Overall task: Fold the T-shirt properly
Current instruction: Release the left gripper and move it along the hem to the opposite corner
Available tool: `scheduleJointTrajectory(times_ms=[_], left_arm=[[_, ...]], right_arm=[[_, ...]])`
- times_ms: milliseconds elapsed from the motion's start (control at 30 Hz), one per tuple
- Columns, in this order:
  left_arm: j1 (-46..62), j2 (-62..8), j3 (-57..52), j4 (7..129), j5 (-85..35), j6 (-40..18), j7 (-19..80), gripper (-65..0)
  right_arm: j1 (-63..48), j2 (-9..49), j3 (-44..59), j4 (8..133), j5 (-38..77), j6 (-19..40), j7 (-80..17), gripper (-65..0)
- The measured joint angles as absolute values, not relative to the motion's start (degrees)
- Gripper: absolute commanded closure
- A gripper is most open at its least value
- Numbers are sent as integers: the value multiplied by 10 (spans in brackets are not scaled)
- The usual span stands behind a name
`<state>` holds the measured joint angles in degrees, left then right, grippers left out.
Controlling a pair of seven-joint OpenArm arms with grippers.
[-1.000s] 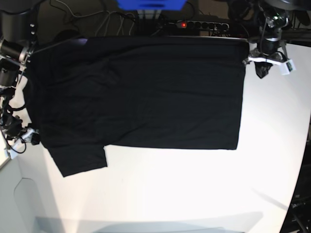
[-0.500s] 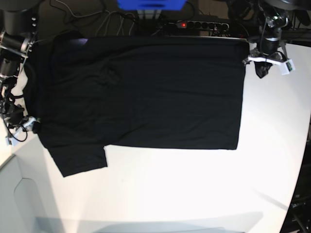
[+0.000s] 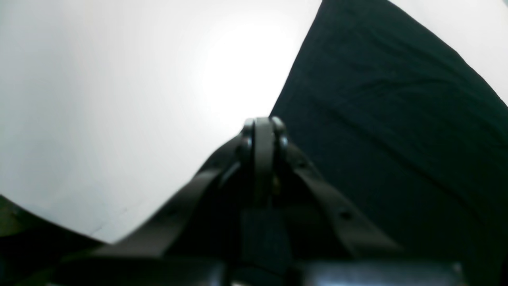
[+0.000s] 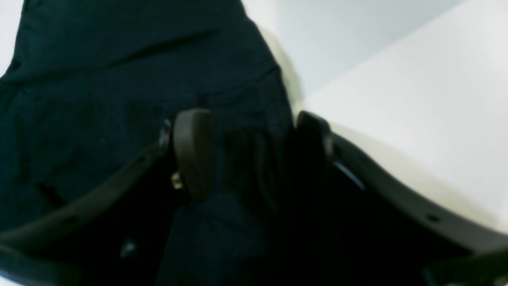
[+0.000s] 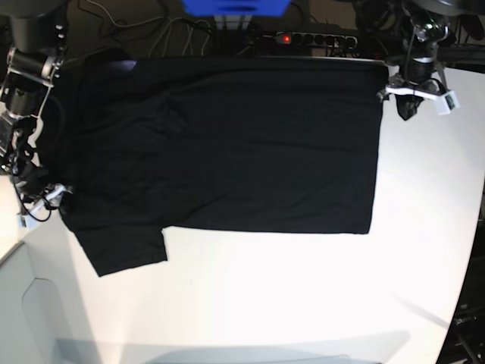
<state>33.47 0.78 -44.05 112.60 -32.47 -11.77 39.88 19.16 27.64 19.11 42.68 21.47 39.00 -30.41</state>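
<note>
The black T-shirt (image 5: 227, 144) lies spread flat on the white table (image 5: 265, 303), one short sleeve (image 5: 125, 246) sticking out at the lower left. My left gripper (image 5: 409, 110) hangs shut just off the shirt's upper right corner. In the left wrist view this left gripper (image 3: 262, 127) holds nothing, over bare table beside the shirt's edge (image 3: 397, 119). My right gripper (image 5: 54, 199) is at the shirt's left edge. In the right wrist view the right gripper (image 4: 254, 135) is open, and dark cloth (image 4: 119, 59) lies under and between its fingers (image 4: 193, 151).
A power strip with a red light (image 5: 303, 36), cables and a blue object (image 5: 235, 6) sit behind the table's far edge. The table's curved edge (image 5: 464, 288) runs down the right side. A pale panel (image 5: 30, 303) adjoins the table at lower left.
My right arm has shifted up and in towards the shirt's left edge. A small wrinkle shows more plainly in the upper left of the shirt. The left arm has not moved.
</note>
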Motion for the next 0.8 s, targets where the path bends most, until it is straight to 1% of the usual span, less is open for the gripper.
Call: scheduleJointTrajectory(times_ms=[67,200,267,500,600,700,767,800], left_arm=[[335,8,-441,1126,-325,-118,399,-6],[335,8,-441,1126,-325,-118,399,-6],[334,8,-441,1126,-325,-118,399,-6],[328,8,-441,1129,-325,-118,399,-6],[307,1,-453,1130,-364,-118,401,-6],[282,-32,-477,1131,-423,-116,417,-7],[249,-57,-499,1128,-458,-113,471,-39],[224,-67,-511,1121,-482,-114,510,-73]], right_arm=[[192,276,191,427,215,390,-304,-248],[191,274,191,426,215,390,-310,-70],[190,273,191,426,215,390,-311,-4],[190,272,191,426,215,390,-312,0],[190,272,191,426,215,390,-312,0],[190,272,191,426,217,391,-314,0],[190,271,191,426,217,391,-313,0],[190,271,191,426,217,391,-313,0]])
